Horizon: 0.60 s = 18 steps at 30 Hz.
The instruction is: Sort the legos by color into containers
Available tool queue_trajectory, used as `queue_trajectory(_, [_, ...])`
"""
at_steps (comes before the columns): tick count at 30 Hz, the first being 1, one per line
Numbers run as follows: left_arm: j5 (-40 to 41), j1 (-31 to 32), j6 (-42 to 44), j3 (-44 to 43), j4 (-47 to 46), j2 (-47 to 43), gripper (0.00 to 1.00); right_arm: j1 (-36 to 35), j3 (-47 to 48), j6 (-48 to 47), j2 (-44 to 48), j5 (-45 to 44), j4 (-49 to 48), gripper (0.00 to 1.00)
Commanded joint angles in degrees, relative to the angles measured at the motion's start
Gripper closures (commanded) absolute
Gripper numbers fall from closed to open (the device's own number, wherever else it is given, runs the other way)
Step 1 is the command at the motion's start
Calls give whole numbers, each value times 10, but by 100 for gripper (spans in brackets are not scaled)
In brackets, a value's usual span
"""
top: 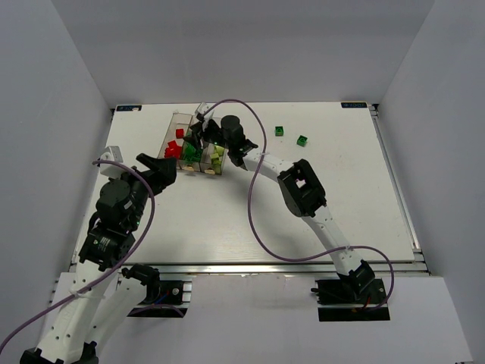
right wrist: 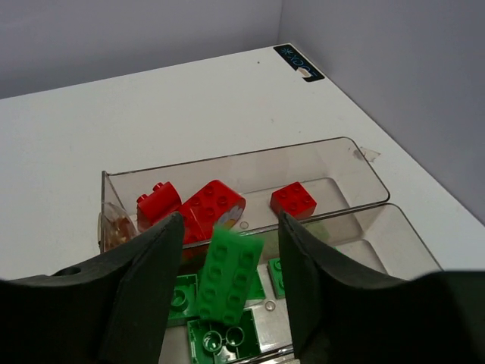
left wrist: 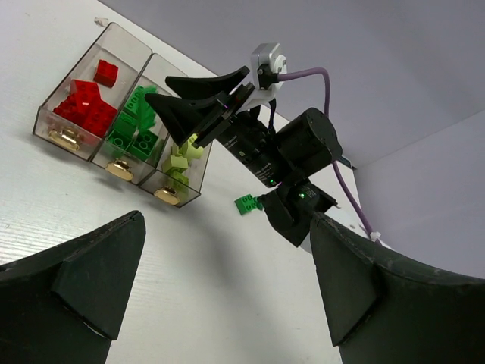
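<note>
Bins [right wrist: 250,155] half hidden by R gripper [right wrist: 231,227] (green brick [right wrist: 227,274] tilted btw fingers [right wrist: 144,292]).

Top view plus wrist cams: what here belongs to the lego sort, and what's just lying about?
Belongs to the job:
- clear bins
- red bricks, dark green bricks, pale green bricks, already binned
- green brick between the right pincer fingers
- loose green bricks on the table

Just lying about:
- purple cables
- blue corner stickers
</note>
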<state>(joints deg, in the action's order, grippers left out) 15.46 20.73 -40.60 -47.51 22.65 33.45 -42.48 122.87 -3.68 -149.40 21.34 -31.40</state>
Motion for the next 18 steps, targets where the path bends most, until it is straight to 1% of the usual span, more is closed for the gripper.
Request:
queue_trajectory(1, [-6, -1, -6, 8, 0, 2, 2, 0, 2, -24, 10, -4, -37, 41])
queue_trajectory(2, [-12, -1, -6, 10, -2, 2, 2, 0, 2, -24, 11, -3, -36, 38])
queue_trajectory(3, [-14, -1, -9, 14, -2, 2, 2, 1, 1, -25, 12, -3, -36, 33])
queue_trajectory(4, [-16, -1, -10, 15, -2, 2, 2, 1, 1, -25, 15, -2, -37, 30])
queue_trajectory(8, [-34, -1, -12, 19, -16, 7, 2, 6, -12, -22, 34, 3, -36, 27])
queue_trajectory(9, [-47, -1, -11, 20, -20, 13, 3, 9, -21, -19, 45, 11, -36, 23])
queue_trajectory(10, [-55, -1, -10, 21, -24, 19, 4, 13, -34, -16, 77, 14, -35, 17])
queue_trajectory(11, [-65, -1, -8, 22, -36, 26, 6, 23, -63, -15, 97, 20, -25, 11])
queue_trajectory(12, [-89, -1, -5, 22, -43, 42, 9, 30, -75, -17, 117, 36, -10, 11])
queue_trajectory(13, [-104, -1, -4, 23, -53, 53, 14, 36, -84, -17, 159, 47, 11, 11])
queue_trajectory(14, [-119, -1, -4, 29, -63, 65, 20, 55, -89, -20, 177, 62, 39, 11])
queue_trajectory(15, [-133, -1, -4, 30, -85, 79, 39, 66, -89, -26, 193, 98, 109, 11])
queue_trajectory(16, [-157, 0, -7, 32, -95, 110, 49, 77, -93, -28, 228, 118, 144, 11])
queue_trajectory(17, [-179, 0, -10, 29, -102, 128, 58, 101, -103, -28, 248, 134, 171, 11])
queue_trajectory(18, [-190, 0, -14, 26, -113, 146, 63, 116, -116, -28, 267, 164, 215, 18])
